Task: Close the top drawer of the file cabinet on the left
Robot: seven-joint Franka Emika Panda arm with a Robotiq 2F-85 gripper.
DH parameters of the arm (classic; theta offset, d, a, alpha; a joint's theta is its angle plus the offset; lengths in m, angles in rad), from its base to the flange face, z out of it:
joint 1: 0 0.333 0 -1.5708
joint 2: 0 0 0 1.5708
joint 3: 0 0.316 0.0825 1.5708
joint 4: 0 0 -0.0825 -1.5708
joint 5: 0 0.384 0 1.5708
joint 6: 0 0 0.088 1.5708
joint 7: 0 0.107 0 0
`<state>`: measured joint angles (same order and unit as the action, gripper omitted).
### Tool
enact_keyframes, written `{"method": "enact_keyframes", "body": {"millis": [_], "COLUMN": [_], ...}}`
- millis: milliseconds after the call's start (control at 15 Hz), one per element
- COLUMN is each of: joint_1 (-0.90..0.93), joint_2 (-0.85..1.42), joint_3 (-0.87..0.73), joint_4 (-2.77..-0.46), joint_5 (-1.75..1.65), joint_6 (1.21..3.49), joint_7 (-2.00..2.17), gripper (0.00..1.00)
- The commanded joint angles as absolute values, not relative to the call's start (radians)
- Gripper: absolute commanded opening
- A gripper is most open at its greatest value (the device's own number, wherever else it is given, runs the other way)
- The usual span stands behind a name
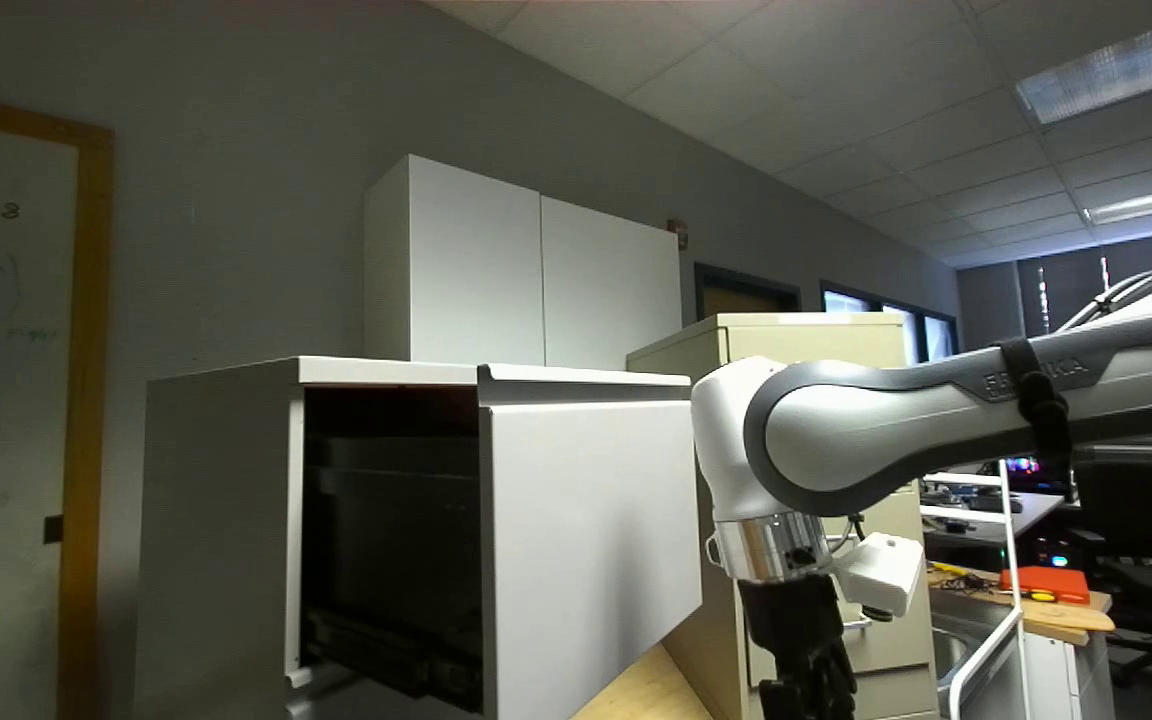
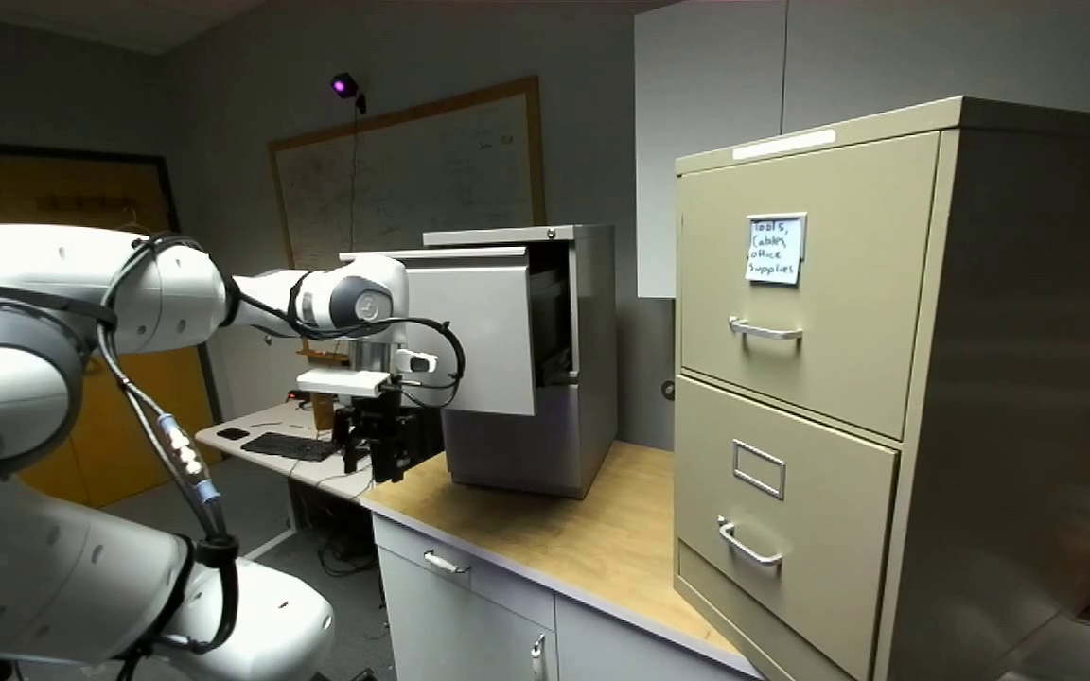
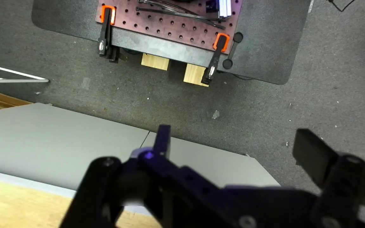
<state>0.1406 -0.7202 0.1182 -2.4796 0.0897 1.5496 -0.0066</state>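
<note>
Two troubles are worrying us. In an exterior view, the gripper (image 2: 372, 461) is hanging near and to the left of the top drawer (image 2: 479, 331), and its fingertips (image 2: 388, 462) are appearing lower than the drawer's bottom edge; if we are pushing at this height, they could be slipping under it while the arm's wrist (image 2: 373, 356) is hitting the drawer instead. Also, if we are pressing too much at one side, the drawer could be jamming, or the file cabinet (image 2: 595, 331) could be sliding on the wooden counter (image 2: 602, 530). The drawer is sticking out from the cabinet toward the near left. In an exterior view, we are seeing a gap between its front panel (image 1: 591, 540) and the gripper, so probably they are not touching. In the wrist view, the fingers are standing wide apart, holding nothing.
</note>
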Motion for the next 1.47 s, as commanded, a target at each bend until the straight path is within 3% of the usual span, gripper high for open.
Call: {"method": "enact_keyframes", "body": {"millis": [0,600,667,800,1333,1400], "joint_1": [0.128,0.091,0.088,0.080,0.085,0.085], "joint_2": [-0.736,-0.803,-0.811,-0.823,-0.820,-0.812], "joint_3": [0.111,0.086,0.084,0.087,0.101,0.103], "joint_4": [-2.482,-2.390,-2.371,-2.328,-2.249,-2.241], "joint_5": [0.088,0.023,0.014,-0.006,-0.009,-0.009], "joint_6": [1.570,1.616,1.614,1.620,1.856,1.891], "joint_7": [-0.001,-0.010,-0.010,-0.008,-0.002,-0.003], "gripper": [1.00,1.00,0.85,0.66,0.05,0.02]}}
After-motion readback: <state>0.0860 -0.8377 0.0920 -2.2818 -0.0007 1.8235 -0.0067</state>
